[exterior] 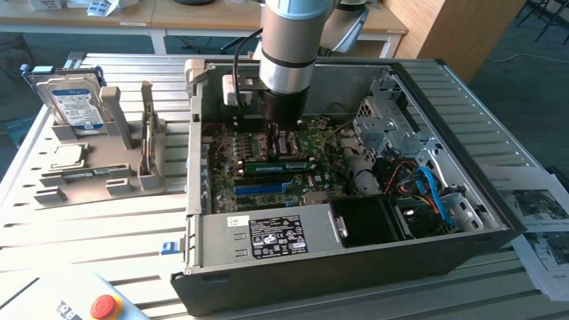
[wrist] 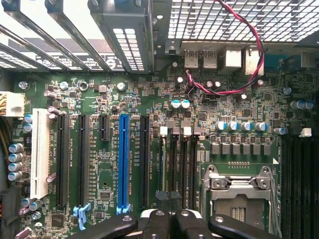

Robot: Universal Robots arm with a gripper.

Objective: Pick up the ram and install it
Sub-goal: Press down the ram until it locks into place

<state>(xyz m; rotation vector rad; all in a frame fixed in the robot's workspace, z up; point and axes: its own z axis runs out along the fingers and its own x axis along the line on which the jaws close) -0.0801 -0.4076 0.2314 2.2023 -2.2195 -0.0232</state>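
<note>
The ram [exterior: 277,161], a narrow green stick with dark chips, stands on edge across the motherboard [wrist: 99,99] inside the open computer case [exterior: 311,287]. My gripper [exterior: 282,148] hangs straight down from the arm, right over the ram's middle. In the wrist view the gripper [wrist: 168,219] is shut: its black fingers [wrist: 155,224] meet, with nothing showing between them. They hover over the black memory slots [wrist: 174,164] between the blue slot [wrist: 123,159] and the processor socket [wrist: 239,196]. I cannot tell whether the fingertips touch the ram's top edge.
A grey fixture [exterior: 98,180] at the exterior view's left holds a hard drive [exterior: 76,100] and a silver processor chip [exterior: 66,157]. The power supply [exterior: 266,237], drive cage [exterior: 391,127] and blue cables [exterior: 431,193] crowd the case. A red button [exterior: 105,307] sits at the front; papers [exterior: 542,220] lie at the right.
</note>
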